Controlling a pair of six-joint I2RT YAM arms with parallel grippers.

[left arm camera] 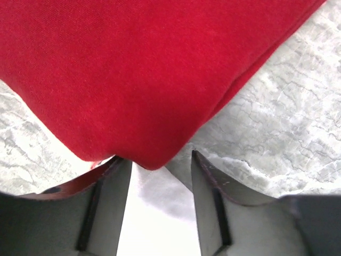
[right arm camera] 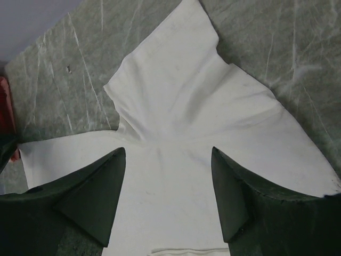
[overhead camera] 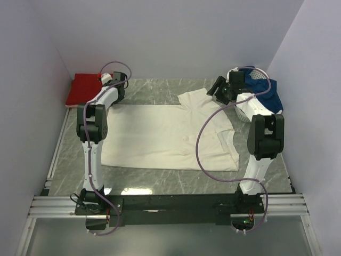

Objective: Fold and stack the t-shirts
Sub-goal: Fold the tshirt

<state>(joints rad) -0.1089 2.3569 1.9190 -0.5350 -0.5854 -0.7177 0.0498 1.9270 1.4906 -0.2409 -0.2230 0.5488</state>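
Red t-shirt [left arm camera: 133, 69] sits folded at the tabletop's [overhead camera: 160, 180] far-left corner, left end effector [left arm camera: 160, 160] open at its edge. Right end effector [right arm camera: 168, 154], open, should next grip a sleeve of the spread cream t-shirt [right arm camera: 176, 106].

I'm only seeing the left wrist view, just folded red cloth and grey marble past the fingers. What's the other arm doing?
Observer: The right gripper hangs open over the large cream cloth t-shirt, where its far sleeve joins the body.
Operator: Is that shirt folded?
Observer: No. It lies spread flat on the grey marble table with only its far sleeve out.
Operator: Anything else over on that side?
Observer: A white slatted plastic basket sits at the far right with dark blue cloth draped over it.
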